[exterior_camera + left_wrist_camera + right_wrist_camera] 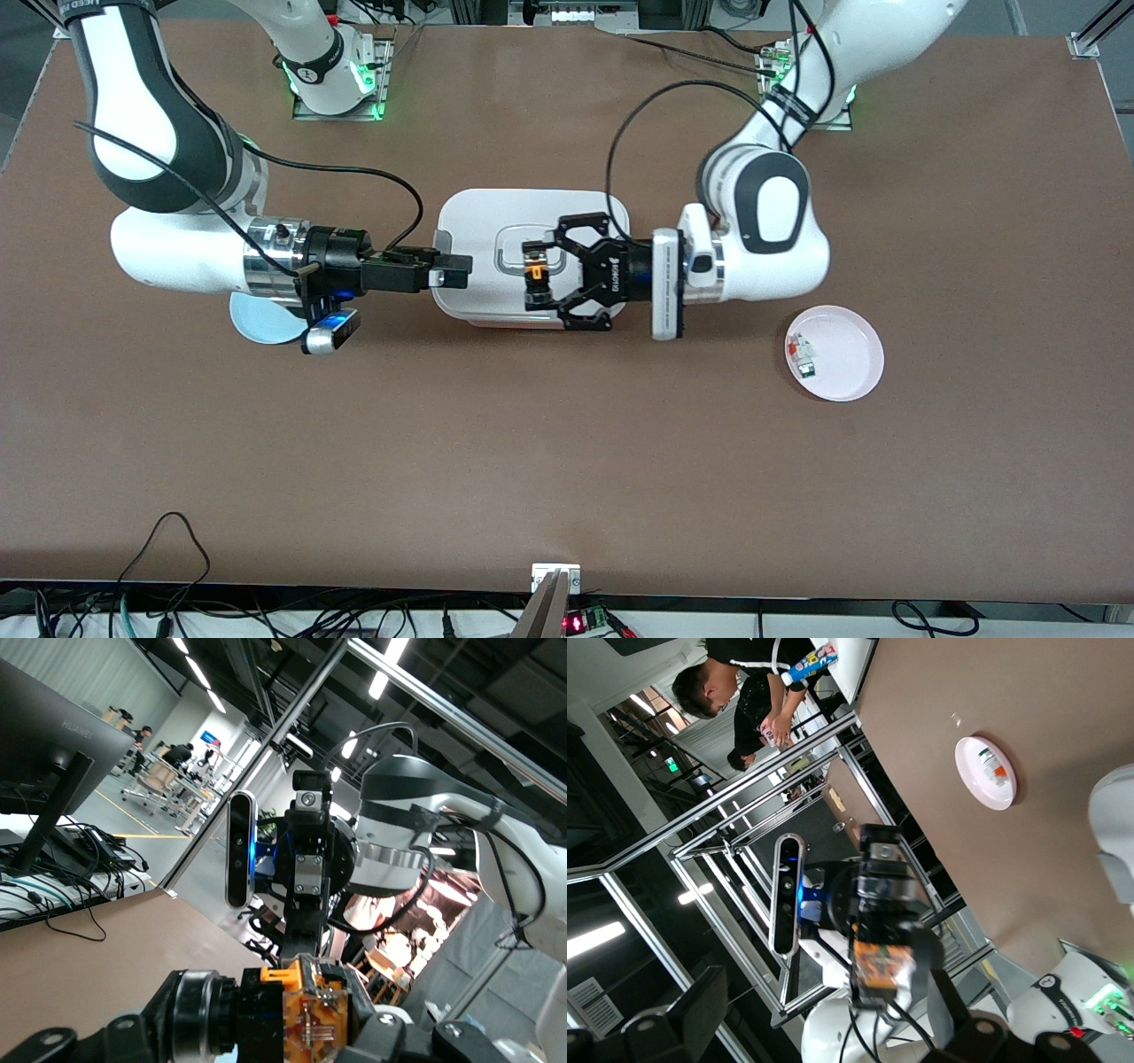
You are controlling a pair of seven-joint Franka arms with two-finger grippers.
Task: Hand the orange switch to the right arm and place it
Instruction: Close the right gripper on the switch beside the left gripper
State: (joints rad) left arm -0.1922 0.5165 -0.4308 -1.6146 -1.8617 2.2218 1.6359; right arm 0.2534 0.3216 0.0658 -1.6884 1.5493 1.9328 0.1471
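1. The left gripper (537, 283), a wide black linkage-finger tool, hangs over the white rounded-rectangle plastic container lid (532, 208) at mid-table, its fingers clamped on the tiny black blocky switch with an orange end (532, 266).
2. In the left wrist view that orange switch (305, 1008) sits pinched between the finger pads, orange casing and metal pins showing.
3. The right gripper (459, 271), slim, straight and black, is level with it over the lid's edge toward the right arm's end of the table, pointing at the switch and well apart from it.
4. The right gripper's fingers are parted wide.
5. A round pale-blue plate (259, 321) peeks out under the right wrist.
6. A round pink plate (849, 377) toward the left arm's end holds small white, red and green pieces (803, 354).
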